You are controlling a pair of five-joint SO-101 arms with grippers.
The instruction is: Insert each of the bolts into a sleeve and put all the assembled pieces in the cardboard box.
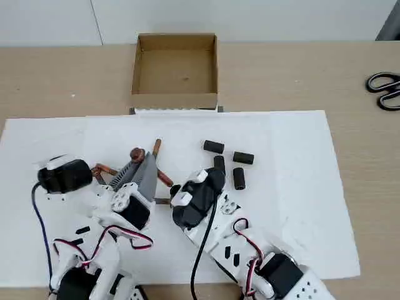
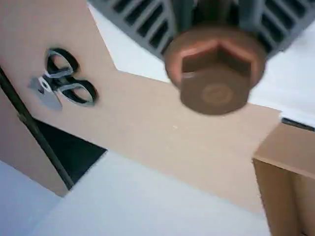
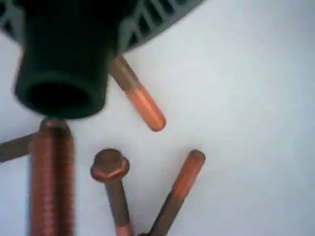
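The left end effector (image 2: 212, 17) clamps a copper bolt (image 2: 215, 69) between ribbed grey fingers (image 2: 133, 14), its hexagonal flanged head facing out. The right end effector (image 3: 74, 24) grips a smooth black tubular sleeve (image 3: 61, 69), with a threaded shank (image 3: 51, 187) just beside its open bore. Loose bolts (image 3: 110, 169) lie on white paper (image 1: 294, 187) beyond. The cardboard box (image 1: 175, 100) sits well ahead of both.

The left gripper (image 2: 212, 12) sits at the frame's edge, its grey ribbed fingers (image 2: 133, 14) closed on either side of a copper bolt (image 2: 214, 73). The bolt's hexagonal flanged head faces the camera, close and blurred. Beyond it runs a band of tan table (image 2: 162, 132) with black-handled scissors (image 2: 65, 78) lying on it, a white sheet (image 2: 133, 56) beside the bolt, and a corner of the cardboard box (image 2: 285, 167) at the frame's edge
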